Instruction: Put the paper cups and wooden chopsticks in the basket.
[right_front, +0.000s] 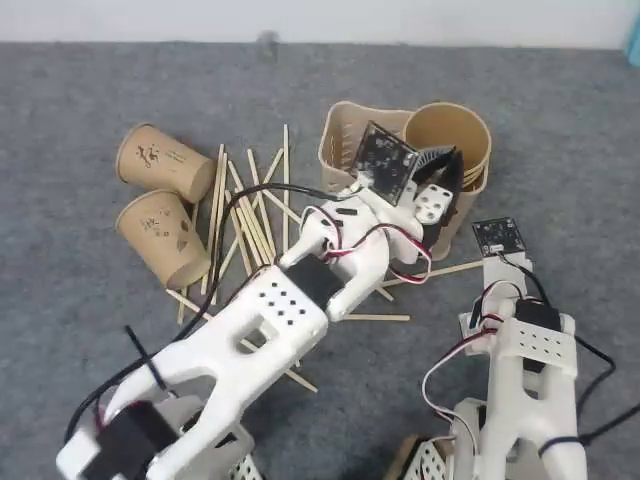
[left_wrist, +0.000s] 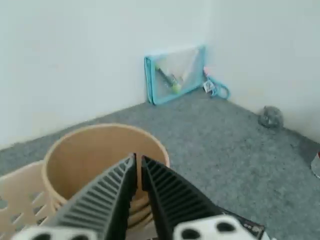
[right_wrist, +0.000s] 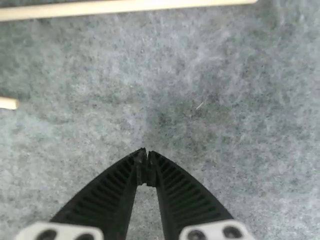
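Note:
A beige basket (right_front: 345, 132) stands at the back with a stack of paper cups (right_front: 447, 135) upright inside it. My left gripper (right_front: 445, 168) hovers over that stack (left_wrist: 102, 150); its fingers (left_wrist: 138, 159) are shut with nothing between them. Two more paper cups (right_front: 165, 162) (right_front: 163, 238) lie on their sides at the left. Several wooden chopsticks (right_front: 250, 210) are scattered between those cups and the basket. My right gripper (right_wrist: 145, 152) is shut and points down at bare carpet, near a chopstick (right_wrist: 125, 7).
Grey carpet (right_front: 560, 120) covers the whole work surface up to a white wall. A blue zip pouch (left_wrist: 175, 75) leans on the wall beyond the basket, with a small grey lump (left_wrist: 271, 116) nearby. One chopstick (right_front: 445, 270) lies beside the right arm (right_front: 530, 340).

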